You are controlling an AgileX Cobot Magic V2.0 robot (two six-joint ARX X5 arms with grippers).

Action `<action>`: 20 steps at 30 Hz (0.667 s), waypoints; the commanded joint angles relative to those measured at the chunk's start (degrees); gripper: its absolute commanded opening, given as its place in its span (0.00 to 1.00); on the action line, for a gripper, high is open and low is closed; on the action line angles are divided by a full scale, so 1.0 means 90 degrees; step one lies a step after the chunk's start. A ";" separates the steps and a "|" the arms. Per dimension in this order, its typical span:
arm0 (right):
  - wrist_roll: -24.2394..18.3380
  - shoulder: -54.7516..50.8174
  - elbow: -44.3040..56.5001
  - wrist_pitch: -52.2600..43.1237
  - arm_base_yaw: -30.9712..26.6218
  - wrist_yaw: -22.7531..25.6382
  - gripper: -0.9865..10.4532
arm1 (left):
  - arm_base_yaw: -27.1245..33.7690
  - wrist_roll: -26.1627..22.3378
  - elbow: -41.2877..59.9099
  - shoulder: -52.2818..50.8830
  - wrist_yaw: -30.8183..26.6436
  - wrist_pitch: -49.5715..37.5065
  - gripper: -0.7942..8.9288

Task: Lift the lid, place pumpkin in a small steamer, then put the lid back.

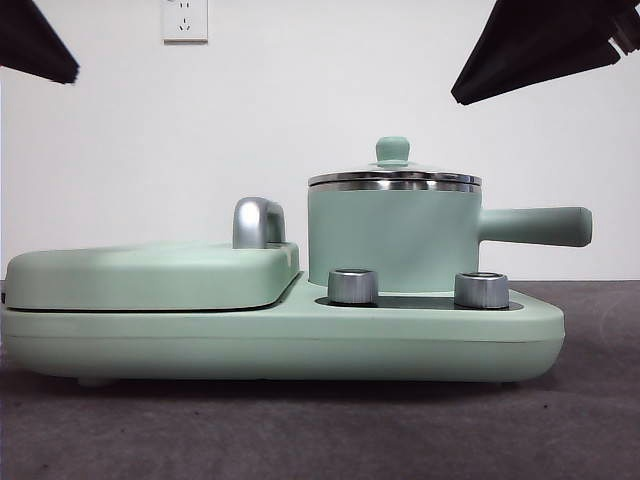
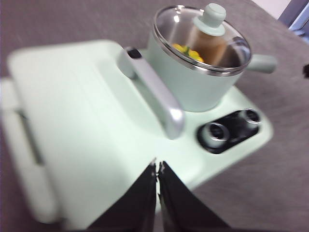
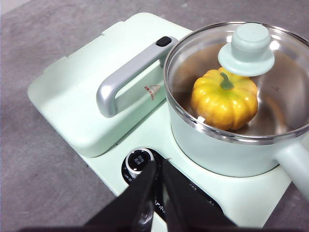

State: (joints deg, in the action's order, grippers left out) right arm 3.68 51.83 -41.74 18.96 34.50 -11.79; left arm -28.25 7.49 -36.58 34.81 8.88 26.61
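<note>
Here, unreadable dial [image 3: 139, 161] print.

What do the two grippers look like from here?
The left gripper and right gripper each have two plain black jaws, wedge-shaped and narrowing to thin tips. No cables or markings show. In the front view only dark angular arm ends show at the top corners.
</note>
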 commanded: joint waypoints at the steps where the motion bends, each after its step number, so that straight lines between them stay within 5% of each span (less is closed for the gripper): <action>1: 0.0039 0.0017 -0.0041 -0.0085 0.0058 0.0007 0.10 | 0.0427 -0.1090 0.0427 -0.0427 -0.0034 -0.0313 0.09; 11: 0.0039 0.0017 -0.0041 -0.0107 0.0058 0.0007 0.10 | 0.2467 -0.1076 0.2803 -0.2484 -0.0039 -0.1902 0.09; 20: 0.0039 0.0017 -0.0041 -0.0107 0.0058 0.0007 0.10 | 0.3310 -0.0556 0.3985 -0.3878 -0.0665 -0.2407 0.09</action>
State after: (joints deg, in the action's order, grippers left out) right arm 3.68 51.79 -41.71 18.59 34.50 -11.77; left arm 1.32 0.99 -1.85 0.62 3.01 5.76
